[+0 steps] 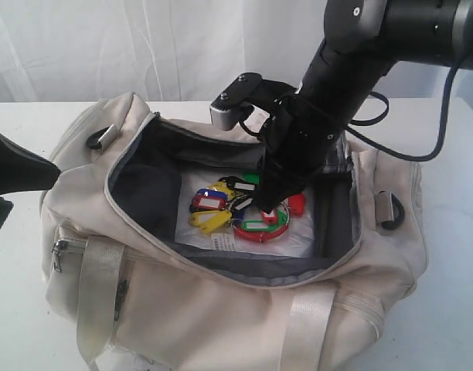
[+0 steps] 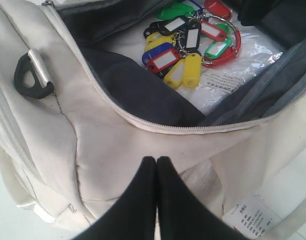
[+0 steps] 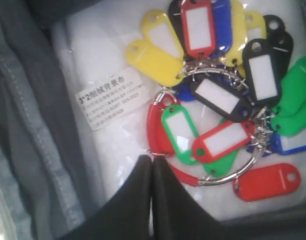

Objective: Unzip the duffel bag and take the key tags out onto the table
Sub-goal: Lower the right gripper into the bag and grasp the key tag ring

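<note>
Right wrist view: right hand [image 3: 152, 161] pinched shut, tips above ring of key tags [image 3: 218, 100] inside duffel bag [image 3: 33, 125].

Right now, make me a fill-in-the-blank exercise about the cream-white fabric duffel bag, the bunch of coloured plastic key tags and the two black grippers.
1. The cream-white fabric duffel bag is ____ along its top, not zipped shut.
2. The bunch of coloured plastic key tags lies ____ the bag.
3. The right gripper reaches into the bag with its jaws ____.
Missing words: open; inside; shut.
</note>
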You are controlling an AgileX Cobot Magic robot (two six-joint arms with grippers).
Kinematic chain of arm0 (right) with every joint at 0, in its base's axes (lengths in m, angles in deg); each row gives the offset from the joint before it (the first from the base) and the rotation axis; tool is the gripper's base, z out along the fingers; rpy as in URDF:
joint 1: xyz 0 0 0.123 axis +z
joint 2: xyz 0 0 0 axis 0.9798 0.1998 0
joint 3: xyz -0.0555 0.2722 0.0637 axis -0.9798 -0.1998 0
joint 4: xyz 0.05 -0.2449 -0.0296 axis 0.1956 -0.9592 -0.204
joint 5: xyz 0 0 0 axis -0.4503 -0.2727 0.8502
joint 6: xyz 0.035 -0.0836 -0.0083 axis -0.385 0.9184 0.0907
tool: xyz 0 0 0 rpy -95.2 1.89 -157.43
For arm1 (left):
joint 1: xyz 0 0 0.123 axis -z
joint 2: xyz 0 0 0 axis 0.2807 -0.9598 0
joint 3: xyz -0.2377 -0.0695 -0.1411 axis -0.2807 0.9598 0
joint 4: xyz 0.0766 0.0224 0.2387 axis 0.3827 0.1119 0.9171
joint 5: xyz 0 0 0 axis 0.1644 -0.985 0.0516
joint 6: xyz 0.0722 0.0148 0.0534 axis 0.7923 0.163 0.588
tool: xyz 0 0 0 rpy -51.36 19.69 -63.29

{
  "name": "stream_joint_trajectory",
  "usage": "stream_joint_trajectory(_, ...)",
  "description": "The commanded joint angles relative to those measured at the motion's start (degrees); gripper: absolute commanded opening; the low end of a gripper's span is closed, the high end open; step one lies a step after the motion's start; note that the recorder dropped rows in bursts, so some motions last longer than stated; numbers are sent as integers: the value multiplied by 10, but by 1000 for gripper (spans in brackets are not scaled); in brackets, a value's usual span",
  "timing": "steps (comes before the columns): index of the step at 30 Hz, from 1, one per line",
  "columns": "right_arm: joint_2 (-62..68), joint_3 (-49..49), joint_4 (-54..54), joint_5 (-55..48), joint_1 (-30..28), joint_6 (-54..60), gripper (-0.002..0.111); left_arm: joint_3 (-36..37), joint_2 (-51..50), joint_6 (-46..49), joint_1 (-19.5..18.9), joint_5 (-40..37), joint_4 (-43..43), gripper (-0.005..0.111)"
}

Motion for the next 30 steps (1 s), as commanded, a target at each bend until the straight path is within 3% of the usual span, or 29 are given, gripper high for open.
stream_joint_trajectory(1,8,-2,2,23,6,48,2,-4,5,-5,1,-21,-15,0)
stream_joint_trajectory(4,20,-2,3,21,15,61,16,-4,5,-5,1,-26,-15,0)
stream_joint_trajectory(11,60,-2,-3,76,33,47,74,-4,5,-5,1,-34,-19,0)
stream_joint_trajectory(20,115,-6,-14,113,33,26,76,-4,5,-5,1,-34,-20,0)
stream_joint_trajectory(22,132,-6,-15,109,33,8,73,-4,5,-5,1,-34,-20,0)
stream_joint_trajectory(24,141,-6,-16,99,33,-34,61,-4,5,-5,1,-34,-20,0)
stream_joint_trajectory(26,141,-6,-32,79,33,-90,35,-4,5,-5,1,-34,-20,0)
stream_joint_trajectory(27,141,-6,-53,60,33,-111,10,-4,5,-5,1,-34,-20,0)
stream_joint_trajectory(28,141,-6,-67,41,33,-122,1,-4,5,-5,1,-34,-20,0)
stream_joint_trajectory(30,139,-6,-76,17,33,-133,0,-4,5,-5,1,-34,-20,0)
